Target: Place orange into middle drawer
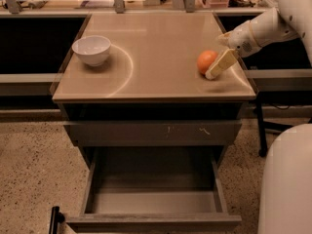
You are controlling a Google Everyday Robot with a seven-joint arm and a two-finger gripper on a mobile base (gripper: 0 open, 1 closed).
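Orange in colour and round, the orange (205, 61) lies on the table (156, 38) near the right front corner. The tool (219, 65) is at its right side, touching it or almost touching, and leans down to the surface there. The tool is spread wide.

The first danger, I think, is rolling. The fruit is smooth and the table top is flat, with no raised border that I can see. A push from the side instead of a true grip could send it to the left or over the front edge, down to the floor.

A second danger is a weak hold. A round thing pinched away from its centre may slip out on the way down to the middle drawer (151, 203), which stands pulled out low in front with a bare grey floor.

Third, the arm (263, 29) must pass the table corner and the drawer front (151, 132) with small white marks, and it could knock there.

Hidden are the far side of the fruit, the exact contact between tool and fruit, and the back of the open drawer, which is in shadow. The lower border cuts the drawer's front, and the right border cuts the arm. The white bowl (91, 49) is well apart at the left.
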